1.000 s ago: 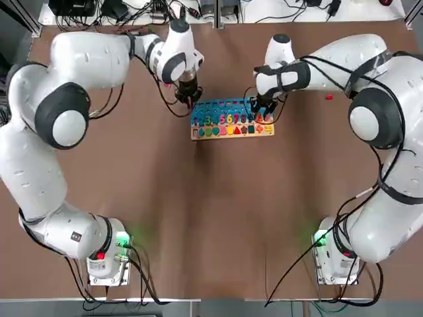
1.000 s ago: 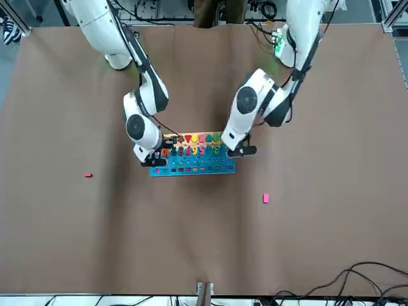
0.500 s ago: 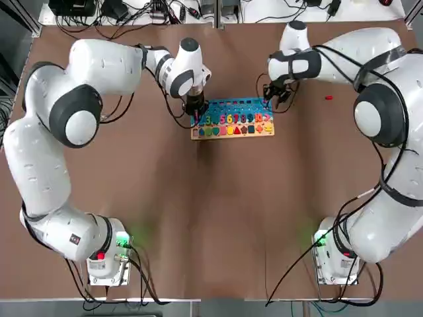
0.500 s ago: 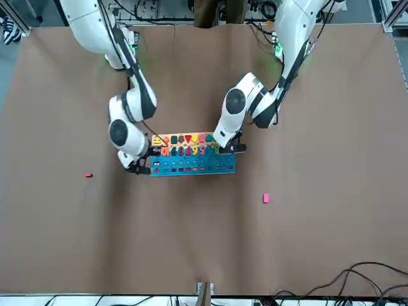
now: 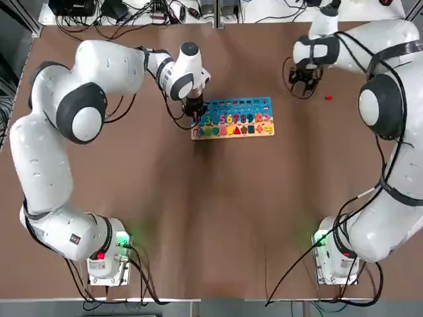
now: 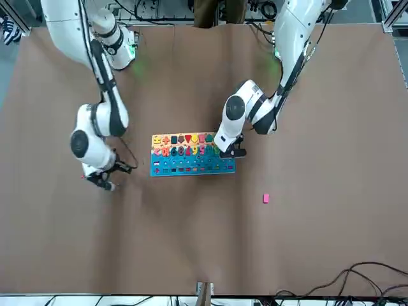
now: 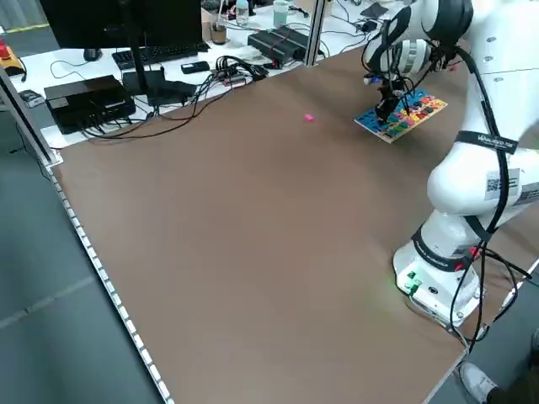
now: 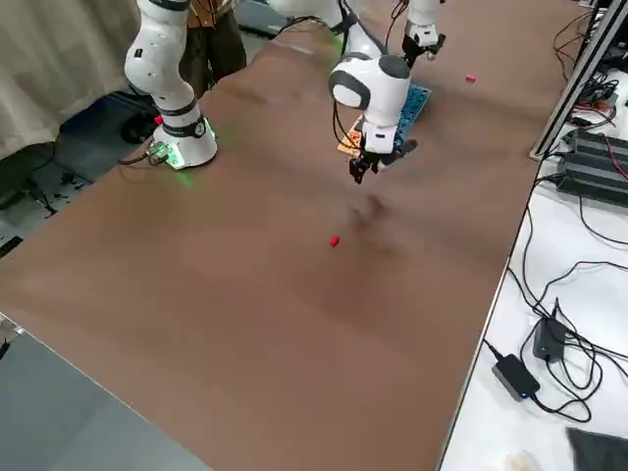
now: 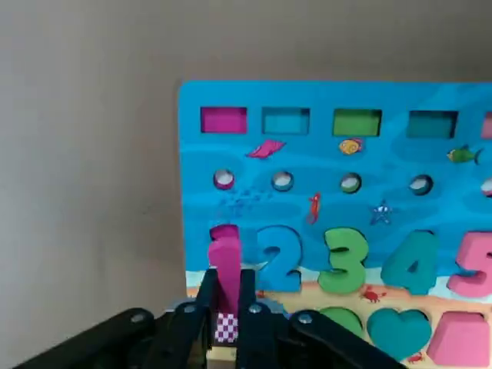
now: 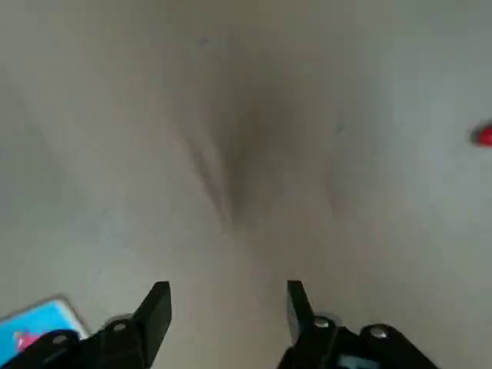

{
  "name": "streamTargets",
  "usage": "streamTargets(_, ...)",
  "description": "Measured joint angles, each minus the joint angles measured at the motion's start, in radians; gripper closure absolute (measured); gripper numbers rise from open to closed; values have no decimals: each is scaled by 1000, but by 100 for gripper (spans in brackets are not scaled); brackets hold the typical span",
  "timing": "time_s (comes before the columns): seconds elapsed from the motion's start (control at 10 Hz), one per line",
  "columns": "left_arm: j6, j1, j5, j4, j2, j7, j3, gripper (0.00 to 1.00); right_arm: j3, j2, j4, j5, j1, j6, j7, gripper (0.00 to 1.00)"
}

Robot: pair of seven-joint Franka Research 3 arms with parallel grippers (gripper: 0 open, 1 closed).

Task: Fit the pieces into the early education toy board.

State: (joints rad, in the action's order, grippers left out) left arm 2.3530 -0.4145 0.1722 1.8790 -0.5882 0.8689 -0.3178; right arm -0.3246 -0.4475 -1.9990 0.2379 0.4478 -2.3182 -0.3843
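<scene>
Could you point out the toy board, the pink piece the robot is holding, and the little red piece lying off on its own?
Board [image 5: 241,105], top view, on its blue upper part.
Pink piece [image 9: 224,265], left wrist view, on its upright middle.
Red piece [image 8: 335,240], right side view, on its centre.

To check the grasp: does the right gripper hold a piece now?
No, the right gripper stands open and empty above bare table.

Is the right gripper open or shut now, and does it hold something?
Open and empty: in its wrist view the right gripper has fingers spread over bare table, nothing between them.
</scene>
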Motion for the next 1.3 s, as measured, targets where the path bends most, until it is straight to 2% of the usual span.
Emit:
streamTargets(0.1, 1, 0, 0, -4, -11, -1, 1, 86, -1, 0, 11, 0, -26, 0, 0, 11)
streamTargets(0.2, 1, 0, 0, -7, -20, -1, 1, 86, -1, 0, 22, 0, -45, 0, 0, 1)
streamTargets(0.6, 2, 1, 0, -9, -38, -4, 2, 86, -1, -1, 56, 0, -109, 0, 101, 1)
streamTargets(0.8, 2, 1, 0, -9, -38, -4, 2, 86, -2, -13, 55, 0, -154, 1, 182, 5)
streamTargets(1.0, 2, 1, 0, -9, -38, -4, 2, 86, -2, -43, 54, 0, -215, 1, 333, 14)
streamTargets(1.2, 1, 1, 0, -9, -38, -1, 2, 86, -2, -55, 55, 0, -263, 1, 440, 46)
streamTargets(1.3, 1, 1, 0, -9, -38, -1, 2, 86, -2, -60, 55, 0, -280, 1, 475, 51)
